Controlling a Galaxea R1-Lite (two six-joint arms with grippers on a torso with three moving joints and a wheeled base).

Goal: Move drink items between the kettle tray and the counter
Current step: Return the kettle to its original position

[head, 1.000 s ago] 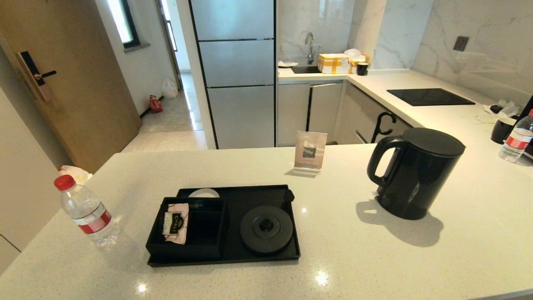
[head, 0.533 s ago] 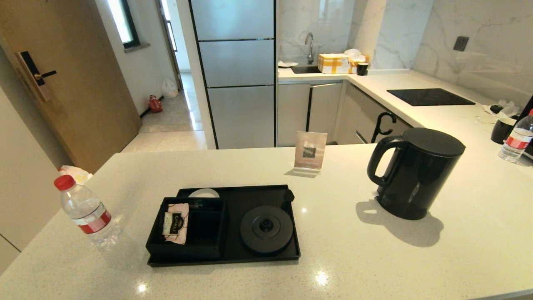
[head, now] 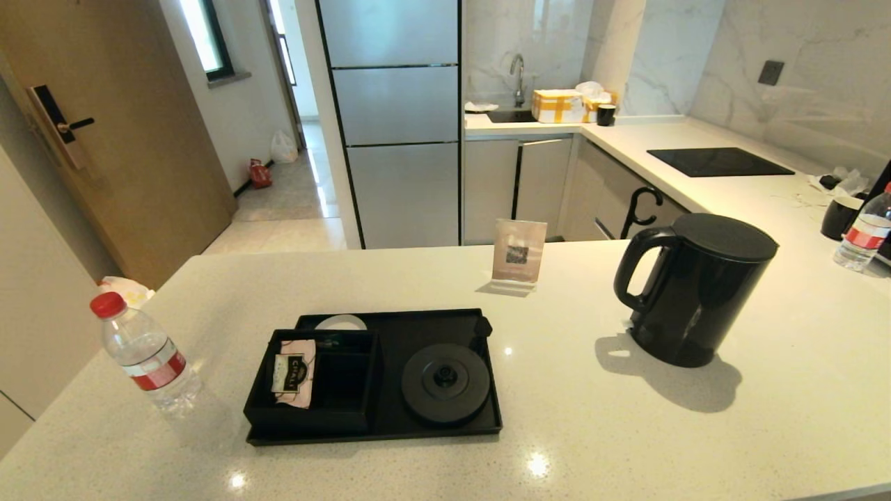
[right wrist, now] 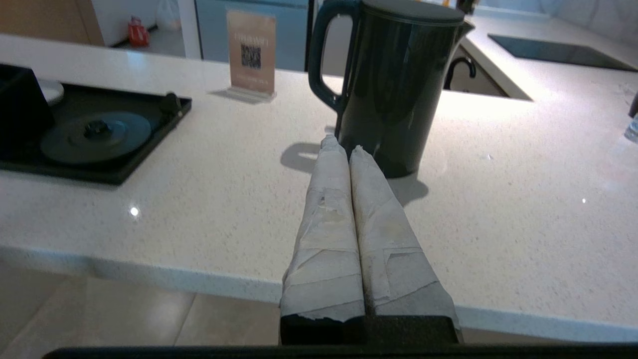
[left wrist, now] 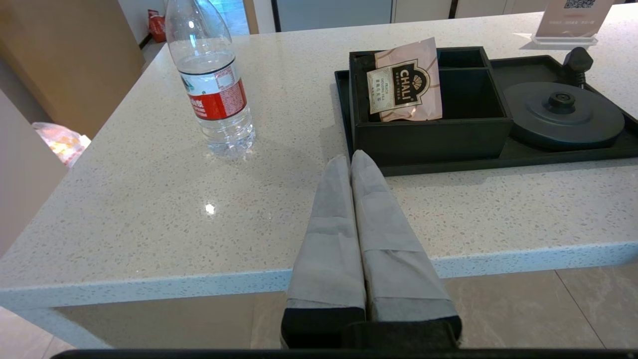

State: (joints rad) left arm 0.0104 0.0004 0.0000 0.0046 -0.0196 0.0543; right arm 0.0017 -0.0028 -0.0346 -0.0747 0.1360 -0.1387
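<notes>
The black kettle (head: 692, 292) (right wrist: 394, 85) stands on the pale counter (head: 592, 431), right of the black kettle tray (head: 487, 423) (left wrist: 498, 167), its handle turned towards the tray. On the tray sit an empty round kettle base (head: 444, 381) (left wrist: 563, 114) and a compartment box (head: 313, 410) holding a pink tea sachet (left wrist: 403, 80). A clear water bottle (head: 143, 355) (left wrist: 214, 89) with a red cap stands on the counter left of the tray. My left gripper (left wrist: 350, 158) is shut and empty at the counter's near edge. My right gripper (right wrist: 343, 143) is shut and empty short of the kettle. Neither gripper shows in the head view.
A small QR card stand (head: 518, 252) sits behind the tray. At the far right are a second water bottle (head: 863, 233) and a squat black mug (head: 839, 216). A black cooktop (head: 717, 161) lies farther back. The counter's near edge (left wrist: 199, 284) runs below both grippers.
</notes>
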